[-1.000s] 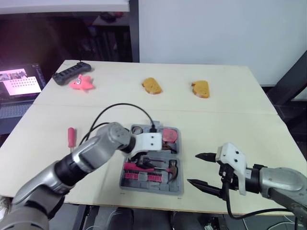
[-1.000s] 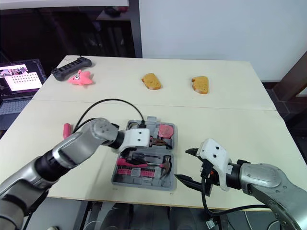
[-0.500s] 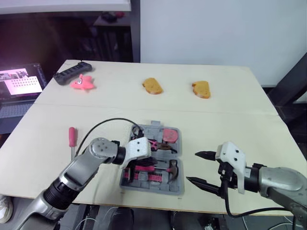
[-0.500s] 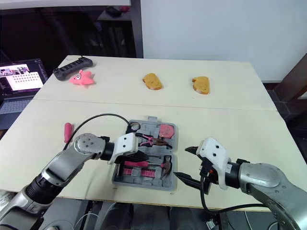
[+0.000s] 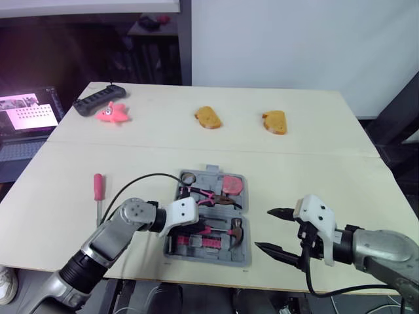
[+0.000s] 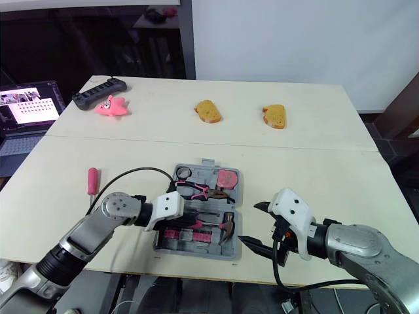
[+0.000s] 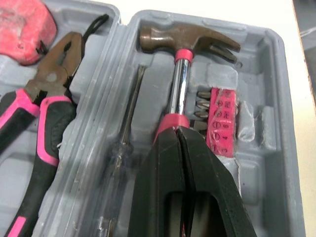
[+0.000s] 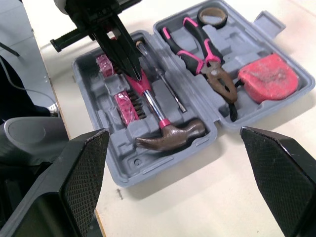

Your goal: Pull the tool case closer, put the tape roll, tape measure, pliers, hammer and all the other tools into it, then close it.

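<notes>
The grey tool case (image 5: 171, 247) lies open near the table's front edge. In it are a hammer (image 7: 187, 39), pink-handled pliers (image 7: 47, 94), a red tape measure (image 8: 269, 79), a tape roll (image 8: 213, 16), a thin screwdriver (image 7: 126, 123) and a pink bit holder (image 7: 222, 126). My left gripper (image 7: 178, 131) is shut, its tips resting over the hammer's pink handle in the case's near half. My right gripper (image 5: 262, 229) stands open just right of the case, holding nothing. A red-handled screwdriver (image 5: 97, 188) lies on the table left of the case.
Two bread pieces (image 5: 207, 118) (image 5: 274, 122) lie toward the far side of the table. A pink toy (image 5: 112, 113) and a black controller (image 5: 97, 99) sit at the far left corner. A laptop (image 5: 26, 111) stands off the table's left edge.
My left gripper has shut and drawn back from the case's middle to its near half, down onto the hammer handle. The right arm has stayed put.
</notes>
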`<action>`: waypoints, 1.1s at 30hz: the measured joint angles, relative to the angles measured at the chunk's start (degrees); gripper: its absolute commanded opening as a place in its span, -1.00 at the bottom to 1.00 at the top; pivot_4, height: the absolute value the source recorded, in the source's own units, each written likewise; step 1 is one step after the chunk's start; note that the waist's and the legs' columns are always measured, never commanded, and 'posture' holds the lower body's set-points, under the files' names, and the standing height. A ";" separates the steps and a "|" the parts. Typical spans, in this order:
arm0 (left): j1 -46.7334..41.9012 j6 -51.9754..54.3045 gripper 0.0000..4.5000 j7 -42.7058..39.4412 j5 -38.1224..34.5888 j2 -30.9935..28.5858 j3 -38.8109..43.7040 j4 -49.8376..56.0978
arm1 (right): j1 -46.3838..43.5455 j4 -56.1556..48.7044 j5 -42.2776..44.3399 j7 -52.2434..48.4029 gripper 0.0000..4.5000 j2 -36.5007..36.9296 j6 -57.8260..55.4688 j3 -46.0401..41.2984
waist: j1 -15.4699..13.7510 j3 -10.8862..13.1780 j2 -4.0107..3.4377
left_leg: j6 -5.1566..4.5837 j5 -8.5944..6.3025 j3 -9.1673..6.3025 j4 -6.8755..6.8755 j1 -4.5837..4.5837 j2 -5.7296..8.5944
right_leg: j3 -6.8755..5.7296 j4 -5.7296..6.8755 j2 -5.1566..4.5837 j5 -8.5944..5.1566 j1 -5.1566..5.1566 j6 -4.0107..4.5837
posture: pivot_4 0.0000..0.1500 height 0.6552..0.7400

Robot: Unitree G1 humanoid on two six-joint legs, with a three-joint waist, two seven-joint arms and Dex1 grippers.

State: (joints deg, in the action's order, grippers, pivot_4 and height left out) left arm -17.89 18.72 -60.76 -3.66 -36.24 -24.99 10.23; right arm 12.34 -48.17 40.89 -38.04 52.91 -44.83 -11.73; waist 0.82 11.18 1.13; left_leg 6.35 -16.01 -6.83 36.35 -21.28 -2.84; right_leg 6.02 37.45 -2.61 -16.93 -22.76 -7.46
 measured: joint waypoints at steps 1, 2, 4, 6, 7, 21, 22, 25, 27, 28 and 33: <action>0.00 -0.39 -0.98 -0.06 0.36 -0.15 -0.19 0.00 | 0.00 -0.01 0.02 0.02 1.00 0.00 -0.06 -0.02 | 0.03 -0.02 -0.01 | 0.00 0.00 0.00 -0.01 0.02 0.00 | 0.00 0.00 0.00 0.00 0.01 0.00 | 1.00 1.00; 0.02 -0.66 -0.98 -0.13 0.86 -0.35 -0.61 -0.23 | 0.01 -0.02 0.04 0.05 1.00 0.00 -0.22 -0.05 | 0.08 -0.03 -0.03 | 0.00 0.00 0.00 -0.01 0.03 0.00 | 0.00 0.00 0.01 0.00 0.01 0.00 | 1.00 1.00; 0.07 -1.45 -0.98 -0.36 1.78 -0.50 -1.43 -0.96 | 0.06 -0.02 0.08 0.14 1.00 0.00 -0.47 -0.08 | 0.07 -0.07 -0.09 | 0.00 0.00 0.00 -0.04 0.05 0.00 | 0.00 0.00 0.01 0.00 0.02 0.00 | 1.00 1.00; -0.01 -1.57 -0.98 -0.45 1.93 -0.43 -1.55 -1.62 | 0.06 -0.02 0.22 0.26 1.00 0.00 -0.65 -0.08 | 0.07 -0.11 -0.10 | 0.00 0.00 0.00 -0.03 0.08 0.00 | 0.00 0.00 0.00 0.00 0.05 0.00 | 1.00 1.00; -0.09 -1.55 -0.98 -0.50 1.93 -0.41 -1.64 -1.76 | 0.06 -0.02 0.35 0.33 1.00 0.00 -0.72 -0.08 | 0.06 -0.14 -0.12 | 0.00 0.00 0.00 -0.03 0.10 0.00 | 0.00 0.00 0.00 0.00 0.08 0.00 | 1.00 1.00; -0.85 5.20 -0.98 -1.99 1.12 1.90 -2.79 -4.45 | -0.26 -0.02 1.72 0.64 1.00 0.00 -1.52 -0.11 | 0.15 -0.88 -0.46 | -0.10 -0.06 0.02 -0.20 0.88 0.00 | 0.03 -0.17 0.01 -0.15 0.78 0.19 | 1.00 1.00; -0.91 5.75 -0.98 -2.08 0.85 2.01 -2.73 -4.59 | -0.27 -0.02 1.81 0.63 1.00 0.00 -1.52 -0.11 | 0.15 -0.93 -0.48 | -0.10 -0.06 0.02 -0.20 0.88 0.00 | 0.03 -0.16 0.01 -0.15 0.78 0.19 | 1.00 1.00; -1.34 6.08 -0.98 -2.37 0.63 2.28 -2.74 -5.15 | -0.29 -0.02 1.95 0.63 1.00 0.01 -1.51 -0.11 | 0.15 -1.06 -0.55 | -0.10 -0.06 0.02 -0.21 0.87 0.00 | 0.03 -0.20 0.01 -0.15 0.78 0.19 | 1.00 1.00; -1.46 5.99 -0.98 -2.45 0.63 2.60 -2.73 -5.57 | -0.29 -0.02 1.95 0.63 1.00 0.01 -1.48 -0.11 | 0.15 -1.14 -0.63 | -0.10 -0.06 0.02 -0.21 0.88 0.00 | 0.03 -0.24 0.01 -0.16 0.81 0.20 | 1.00 1.00; -1.48 5.86 -0.98 -2.45 0.62 2.68 -2.67 -5.65 | -0.31 -0.02 1.94 0.62 1.00 0.01 -1.47 -0.11 | 0.15 -1.14 -0.63 | -0.10 -0.06 0.03 -0.21 0.88 0.00 | 0.03 -0.25 0.01 -0.16 0.81 0.20 | 1.00 1.00; -0.22 5.23 -0.98 -2.76 -2.87 2.59 1.09 -5.62 | -1.47 0.57 1.19 -0.07 1.00 -0.01 0.10 -0.23 | 0.15 -1.04 -0.49 | -0.10 -0.06 0.02 -0.21 0.71 -0.01 | 0.03 -0.21 0.02 -0.15 0.62 0.22 | 1.00 1.00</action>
State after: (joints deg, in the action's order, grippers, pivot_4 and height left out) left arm -18.11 23.94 -63.52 -6.53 -33.64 -23.90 4.61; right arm 10.87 -47.60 42.08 -38.11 52.89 -44.73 -11.96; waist 0.97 10.14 0.64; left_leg 6.26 -16.07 -6.80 36.14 -20.57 -2.85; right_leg 6.05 37.24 -2.59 -17.08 -22.14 -7.24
